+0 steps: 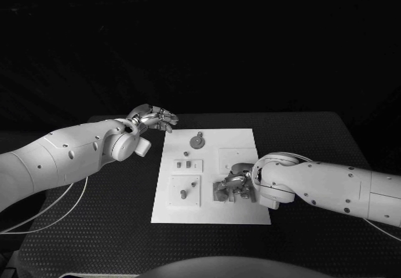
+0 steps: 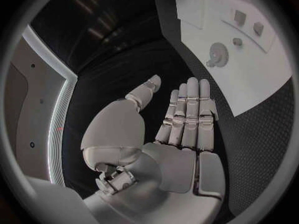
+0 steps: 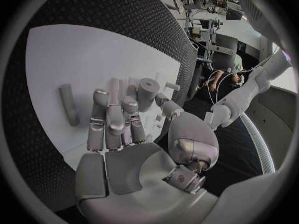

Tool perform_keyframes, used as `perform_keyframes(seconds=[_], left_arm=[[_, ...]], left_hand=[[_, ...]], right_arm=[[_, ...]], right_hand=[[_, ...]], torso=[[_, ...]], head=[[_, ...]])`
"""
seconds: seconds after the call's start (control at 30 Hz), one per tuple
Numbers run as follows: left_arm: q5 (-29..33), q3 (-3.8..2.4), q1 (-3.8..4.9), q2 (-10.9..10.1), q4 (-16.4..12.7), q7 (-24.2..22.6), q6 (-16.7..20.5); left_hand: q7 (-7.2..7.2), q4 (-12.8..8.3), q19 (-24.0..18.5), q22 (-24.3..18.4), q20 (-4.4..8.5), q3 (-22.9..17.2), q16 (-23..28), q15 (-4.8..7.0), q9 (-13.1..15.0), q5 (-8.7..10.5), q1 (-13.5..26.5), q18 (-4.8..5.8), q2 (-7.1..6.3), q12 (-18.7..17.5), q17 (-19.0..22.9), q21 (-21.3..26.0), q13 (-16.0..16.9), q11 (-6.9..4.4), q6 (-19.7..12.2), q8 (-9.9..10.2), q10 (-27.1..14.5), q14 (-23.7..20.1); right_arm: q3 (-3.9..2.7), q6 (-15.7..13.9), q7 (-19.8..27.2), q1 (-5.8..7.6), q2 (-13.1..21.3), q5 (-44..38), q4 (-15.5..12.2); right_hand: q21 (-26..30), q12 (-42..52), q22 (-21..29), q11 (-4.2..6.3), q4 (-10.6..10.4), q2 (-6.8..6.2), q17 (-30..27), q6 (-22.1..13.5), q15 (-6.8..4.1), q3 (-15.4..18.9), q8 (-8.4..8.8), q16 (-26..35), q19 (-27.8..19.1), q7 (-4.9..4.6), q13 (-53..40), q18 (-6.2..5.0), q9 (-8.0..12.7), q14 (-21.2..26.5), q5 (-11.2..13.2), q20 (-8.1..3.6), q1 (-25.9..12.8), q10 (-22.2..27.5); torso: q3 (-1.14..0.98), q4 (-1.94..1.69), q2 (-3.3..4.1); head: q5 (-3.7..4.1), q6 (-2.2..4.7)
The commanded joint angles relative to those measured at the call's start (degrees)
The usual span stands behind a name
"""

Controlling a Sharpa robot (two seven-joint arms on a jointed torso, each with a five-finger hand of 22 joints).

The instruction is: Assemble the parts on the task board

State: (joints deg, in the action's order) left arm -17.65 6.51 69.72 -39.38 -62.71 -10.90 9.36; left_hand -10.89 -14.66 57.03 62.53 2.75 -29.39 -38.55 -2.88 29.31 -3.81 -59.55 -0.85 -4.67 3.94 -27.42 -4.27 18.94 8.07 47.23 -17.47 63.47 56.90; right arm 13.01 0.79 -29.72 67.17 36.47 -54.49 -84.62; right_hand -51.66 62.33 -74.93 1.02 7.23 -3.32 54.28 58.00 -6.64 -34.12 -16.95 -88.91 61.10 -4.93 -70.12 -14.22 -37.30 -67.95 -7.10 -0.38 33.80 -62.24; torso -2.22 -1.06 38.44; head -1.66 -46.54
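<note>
Head view: your right hand (image 1: 234,188) rests on the board (image 1: 242,217), fingers curled; grip unclear.
Left hand (image 1: 153,119): empty, fingers apart.
Parts: likely light, rigid, slippery; pinch their sides.

The white rectangular task board (image 1: 242,217) lies in the middle of the black textured table (image 1: 100,231). A round geared part (image 1: 197,141) sits on the board's far end. The left silver hand (image 1: 153,119) hangs off the board's far left corner, and the right silver hand (image 1: 234,186) is over its near right portion.
</note>
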Motion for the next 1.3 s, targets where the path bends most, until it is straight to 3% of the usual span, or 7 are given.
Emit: perform_keyframes(seconds=[0.03, 0.17, 0.3, 0.63, 0.77, 1.03, 1.3], left_arm=[[0.33, -0.04, 0.05, 0.09, -0.14, -0.4, -0.52], [0.33, -0.04, 0.05, 0.03, -0.17, -0.36, -0.55], [0.33, -0.04, 0.05, -0.03, -0.19, -0.28, -0.6], [0.33, -0.04, 0.05, -0.19, -0.29, -0.17, -0.66], [0.33, -0.04, 0.05, -0.33, -0.33, -0.13, -0.67], [0.33, -0.04, 0.05, -0.28, -0.37, -0.09, -0.84], [0.33, -0.04, 0.05, -0.3, -0.33, -0.07, -0.96]], left_hand=[[-0.11, 0.47, -0.2, -0.07, -0.2, 0.03, 0.26, -0.25, -0.05, -0.03, 0.56, 0.0, -0.04, 0.16, -0.09, 0.24, -0.07, -0.08, -0.44, -0.24, -0.2, 0.18], [-0.11, 0.49, -0.2, -0.07, -0.19, 0.02, 0.27, -0.25, -0.06, -0.03, 0.56, 0.0, -0.04, 0.16, -0.11, 0.23, -0.07, -0.08, -0.44, -0.25, -0.2, 0.18], [-0.11, 0.5, -0.2, -0.07, -0.2, 0.02, 0.28, -0.25, -0.06, -0.02, 0.58, 0.0, -0.04, 0.16, -0.13, 0.24, -0.07, -0.08, -0.45, -0.25, -0.2, 0.18], [-0.11, 0.54, -0.22, -0.07, -0.21, 0.03, 0.31, -0.25, -0.08, -0.02, 0.62, 0.01, -0.07, 0.15, -0.16, 0.24, -0.08, -0.07, -0.47, -0.26, -0.22, 0.18], [-0.12, 0.55, -0.22, -0.07, -0.2, 0.03, 0.32, -0.26, -0.08, -0.02, 0.62, 0.0, -0.07, 0.15, -0.17, 0.24, -0.08, -0.07, -0.47, -0.26, -0.22, 0.18], [-0.11, 0.57, -0.23, -0.07, -0.2, 0.03, 0.34, -0.26, -0.09, -0.02, 0.63, 0.0, -0.08, 0.15, -0.2, 0.24, -0.08, -0.07, -0.48, -0.27, -0.23, 0.18], [-0.11, 0.62, -0.23, -0.07, -0.21, 0.01, 0.38, -0.26, -0.11, -0.02, 0.65, 0.0, -0.06, 0.15, -0.26, 0.23, -0.08, -0.07, -0.48, -0.3, -0.22, 0.19]], right_arm=[[0.0, -2.19, 0.63, -0.17, -0.3, -0.48, 0.05], [0.0, -1.83, 1.14, -0.19, -0.28, -0.16, -0.04], [0.0, -1.52, 1.7, -0.21, -0.06, 0.43, -0.31], [0.0, -0.99, 3.15, -0.21, 1.54, -0.88, -1.41], [-0.01, 0.75, 5.35, -0.2, 2.74, -1.55, -2.42], [-0.01, 3.48, 6.14, -0.2, 3.21, -3.49, -3.78], [-0.01, 3.01, 5.36, -0.2, 2.66, -6.02, -3.35]], right_hand=[[0.19, 0.17, -1.01, -0.13, -0.35, -0.6, -0.06, 0.03, -0.11, -0.04, 0.26, 0.06, -0.13, -0.44, 0.11, -0.78, 0.1, 0.52, 0.16, -0.12, 0.04, 0.41], [0.29, 0.19, -0.98, -0.2, -1.5, -2.59, -0.48, -0.2, -0.09, -0.42, 0.46, 0.14, -0.16, -0.47, 0.27, -0.78, 0.05, 0.86, 0.13, -0.14, -0.53, 0.6], [0.49, 0.21, -0.93, -0.36, -5.05, -7.72, -1.34, -0.74, 0.03, -2.29, 0.84, 0.29, -0.12, -0.64, 0.53, -0.78, -0.08, 1.62, 0.15, -0.26, -1.07, 1.0], [0.39, 0.52, -1.05, -0.46, -7.17, -10.59, -1.92, -1.45, 0.11, -0.65, 0.96, 0.16, -0.68, -0.77, 0.7, -0.78, -0.87, 2.65, -2.22, -0.46, -1.69, 1.7], [0.06, 0.8, -1.13, -0.49, -4.87, -9.06, -1.76, -1.45, 0.16, 0.64, 0.85, -0.01, -0.74, -0.8, 0.75, -0.78, -1.3, 2.5, -3.37, -0.38, 0.94, 1.72], [0.01, 1.11, -0.95, -0.38, 4.62, -5.13, -2.0, -0.7, 0.14, 4.07, 0.72, 0.04, -0.75, -0.68, 1.24, -0.78, -1.76, 2.31, -3.64, 0.03, 7.61, 1.58], [-0.04, 1.3, -0.94, -0.23, 7.27, -3.98, -1.44, -0.08, 0.09, 4.13, 0.53, -0.06, -0.43, -0.58, 1.43, -0.78, -1.92, 1.7, -3.64, 0.15, 10.85, 1.26]], torso=[[-0.01, 0.01, -0.02], [-0.03, 0.01, -0.01], [-0.03, 0.02, 0.0], [-0.04, 0.01, -0.03], [-0.04, 0.04, -0.02], [-0.03, 0.02, -0.03], [-0.01, 0.0, -0.04]], head=[[0.05, 0.0], [0.14, 0.0], [0.18, -0.01], [0.11, 0.02], [0.05, 0.01], [0.12, 0.09], [0.21, 0.02]])
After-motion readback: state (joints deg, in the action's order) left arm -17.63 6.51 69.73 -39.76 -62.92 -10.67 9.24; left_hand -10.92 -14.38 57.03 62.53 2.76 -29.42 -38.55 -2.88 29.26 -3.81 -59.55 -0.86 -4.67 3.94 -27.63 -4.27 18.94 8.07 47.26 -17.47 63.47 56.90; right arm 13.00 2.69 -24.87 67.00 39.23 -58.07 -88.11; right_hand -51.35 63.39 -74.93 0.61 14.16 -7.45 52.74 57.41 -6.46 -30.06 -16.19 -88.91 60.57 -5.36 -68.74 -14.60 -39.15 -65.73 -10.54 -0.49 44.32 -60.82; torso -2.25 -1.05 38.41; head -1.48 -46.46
